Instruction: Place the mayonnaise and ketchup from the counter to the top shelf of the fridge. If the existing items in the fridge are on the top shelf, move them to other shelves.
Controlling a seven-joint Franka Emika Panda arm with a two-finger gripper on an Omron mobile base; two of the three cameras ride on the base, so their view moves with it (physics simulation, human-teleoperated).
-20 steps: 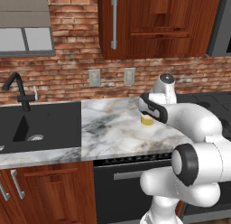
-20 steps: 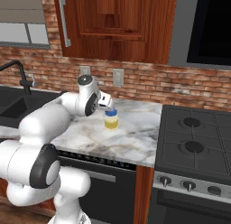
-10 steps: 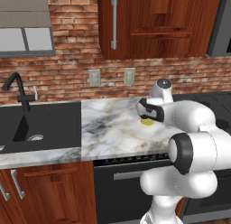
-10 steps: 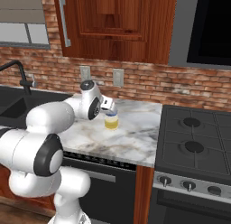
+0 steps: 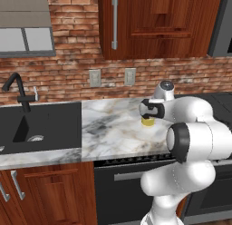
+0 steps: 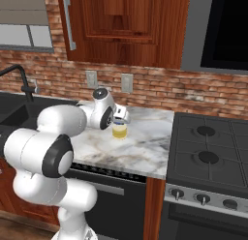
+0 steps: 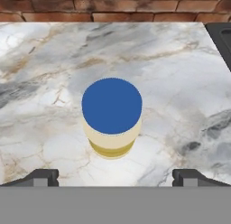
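1. The gripper (image 7: 113, 177) has its jaws wide apart, holding nothing, finger tips at the hand view's lower corners.
2. The mayonnaise (image 7: 112, 117) stands upright at frame centre on the counter (image 7: 180, 83), directly ahead, between the finger lines.

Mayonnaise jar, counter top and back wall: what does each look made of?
Mayonnaise jar: smooth pale cream body, likely glass or plastic; the render leaves it open. Its lid is flat matte blue, probably plastic. Counter: polished white marble look, with grey and brownish veins. Back wall: red-brown brick with dark mortar lines.
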